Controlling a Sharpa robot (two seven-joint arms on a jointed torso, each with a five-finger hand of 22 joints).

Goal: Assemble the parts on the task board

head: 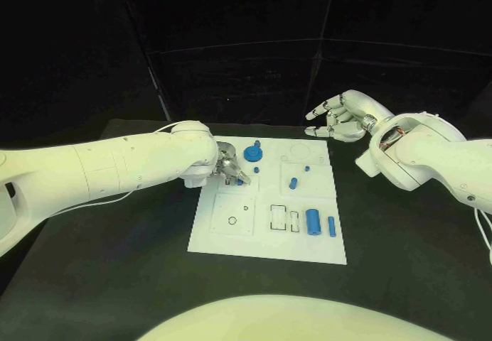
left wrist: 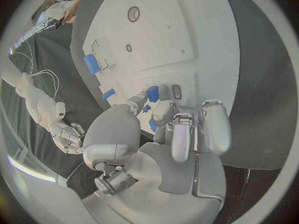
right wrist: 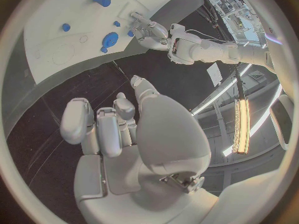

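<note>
The white task board (head: pixel 266 238) lies in the middle of the table. My left hand (head: pixel 227 169) is down over the board's far left part, its thumb and a finger opening just over a small blue part (left wrist: pixel 152 93) on the board. A round blue gear-like part (head: pixel 255 154) stands just beyond that hand. A short blue peg (head: pixel 293 183), a thick blue cylinder (head: pixel 313 219) and a slim blue pin (head: pixel 331 226) lie on the board's right half. My right hand (head: pixel 343 117) hangs above the board's far right corner, fingers apart, holding nothing.
The black table (head: pixel 410 241) runs all round the board. Empty outlined slots (head: pixel 279 217) and a round recess (head: pixel 234 219) mark the board's near half. In the right wrist view the board (right wrist: pixel 56 50) and my left hand (right wrist: pixel 149 30) lie beyond my right hand (right wrist: pixel 124 129).
</note>
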